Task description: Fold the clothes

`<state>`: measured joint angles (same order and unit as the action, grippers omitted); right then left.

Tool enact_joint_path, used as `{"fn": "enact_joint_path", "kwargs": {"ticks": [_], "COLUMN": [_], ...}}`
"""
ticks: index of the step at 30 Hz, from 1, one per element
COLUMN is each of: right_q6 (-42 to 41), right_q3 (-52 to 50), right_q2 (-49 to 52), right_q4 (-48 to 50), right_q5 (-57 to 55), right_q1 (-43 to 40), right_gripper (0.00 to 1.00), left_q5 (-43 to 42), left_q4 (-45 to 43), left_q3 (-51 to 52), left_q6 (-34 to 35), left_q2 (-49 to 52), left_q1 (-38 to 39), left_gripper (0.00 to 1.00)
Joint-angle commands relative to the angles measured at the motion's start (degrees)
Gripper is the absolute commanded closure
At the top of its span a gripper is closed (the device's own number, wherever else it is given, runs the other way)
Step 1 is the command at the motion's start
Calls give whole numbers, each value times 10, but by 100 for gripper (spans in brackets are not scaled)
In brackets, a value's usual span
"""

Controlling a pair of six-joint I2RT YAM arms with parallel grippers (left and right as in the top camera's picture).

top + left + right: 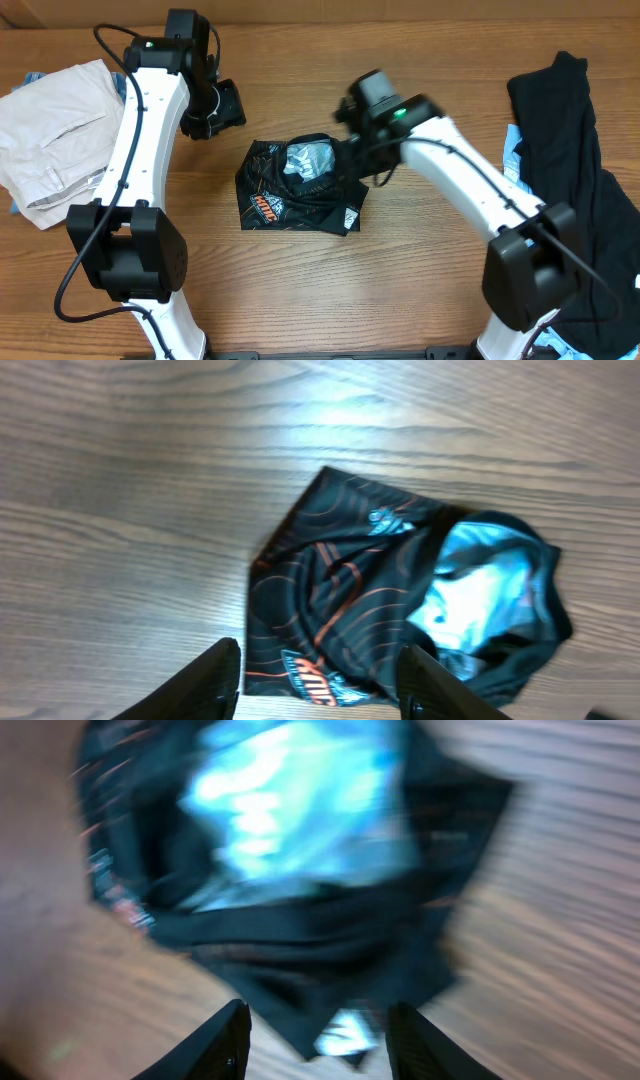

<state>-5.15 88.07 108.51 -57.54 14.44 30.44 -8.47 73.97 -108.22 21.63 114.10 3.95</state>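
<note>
A: Where does the jersey lie?
B: The black jersey (300,190) lies crumpled into a rough square on the table (300,300), between the two arms. A pale bluish shiny patch (308,160) shows on its far side.
A: Any writing on it?
B: An orange-and-white logo (266,208) sits at the jersey's near left corner and a small white logo (350,219) at its near right corner. Neither can be read clearly. Thin orange lines run over the cloth.
A: And the grippers?
B: The right gripper (315,1040) hangs over the jersey's right edge, fingers about half open with nothing between them, though that wrist view is blurred. The left gripper (320,685) hovers just beyond the jersey's far left corner, its fingers also about half open and empty, clear of the cloth.
A: What lies farther off?
B: Beige trousers (55,125) lie well to the left of the jersey. A black garment (570,150) over light blue cloth (515,155) lies well to its right.
</note>
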Motion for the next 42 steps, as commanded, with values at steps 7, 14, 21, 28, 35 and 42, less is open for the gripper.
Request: {"fn": "enact_joint_path", "kwargs": {"ticks": [7, 14, 21, 28, 35, 42], "right_q6": [6, -24, -119, -254, -266, -266], "right_q3": [9, 9, 9, 9, 9, 9], "right_q2": [76, 92, 89, 76, 76, 76], "right_q4": [36, 72, 52, -18, -81, -122], "right_q5": [-17, -87, -156, -190, -164, -165], "right_q1": [86, 100, 99, 99, 99, 98], "right_gripper": [52, 58, 96, 96, 95, 79], "left_q5": [27, 25, 3, -21, -21, -21], "left_q4": [-26, -53, -83, -116, -119, -121], "left_q3": [84, 139, 192, 222, 224, 224], "left_q6": [-20, -20, -19, -19, -19, -19], "left_q2": [-12, -12, -12, -12, -12, -12], "left_q1": [-4, -4, -2, -2, 8, 25], "left_gripper": [43, 42, 42, 43, 43, 43]}}
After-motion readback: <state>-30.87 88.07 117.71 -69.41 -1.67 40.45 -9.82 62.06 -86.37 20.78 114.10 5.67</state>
